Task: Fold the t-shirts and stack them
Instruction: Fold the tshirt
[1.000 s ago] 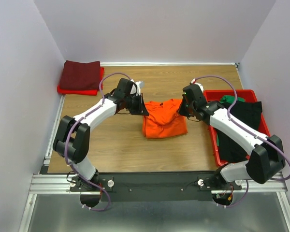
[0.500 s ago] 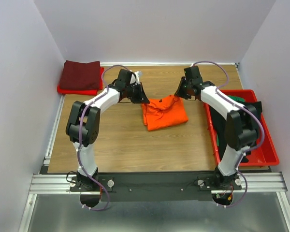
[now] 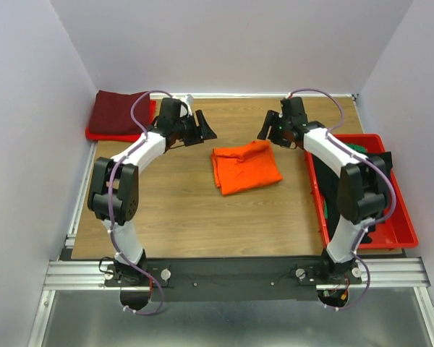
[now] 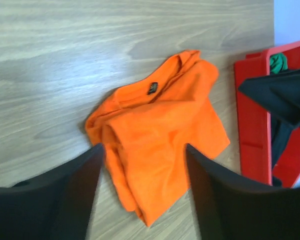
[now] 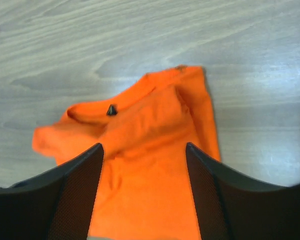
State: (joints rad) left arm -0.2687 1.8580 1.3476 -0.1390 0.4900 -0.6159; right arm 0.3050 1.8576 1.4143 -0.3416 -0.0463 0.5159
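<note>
A folded orange t-shirt (image 3: 246,166) lies flat in the middle of the table, its collar tag facing the back. Beyond its far left corner my left gripper (image 3: 202,129) hangs open, holding nothing. Off the shirt's far right corner my right gripper (image 3: 269,130) is open too. In the left wrist view the orange shirt (image 4: 160,135) shows between the spread fingers of the left gripper (image 4: 144,148). The right wrist view has the orange shirt (image 5: 150,150) below the open right gripper (image 5: 144,146). A folded maroon t-shirt (image 3: 119,110) sits on a red one (image 3: 105,134) at the back left.
A red plastic tray (image 3: 405,235) stands along the right edge, holding a black t-shirt (image 3: 369,173) and a green one (image 3: 353,149). The same tray (image 4: 250,115) appears in the left wrist view. Walls close in the left, back and right sides.
Both grippers were shut on the orange shirt's far corners; they have opened, let go and drawn back toward the far side. The shirt now lies folded.
</note>
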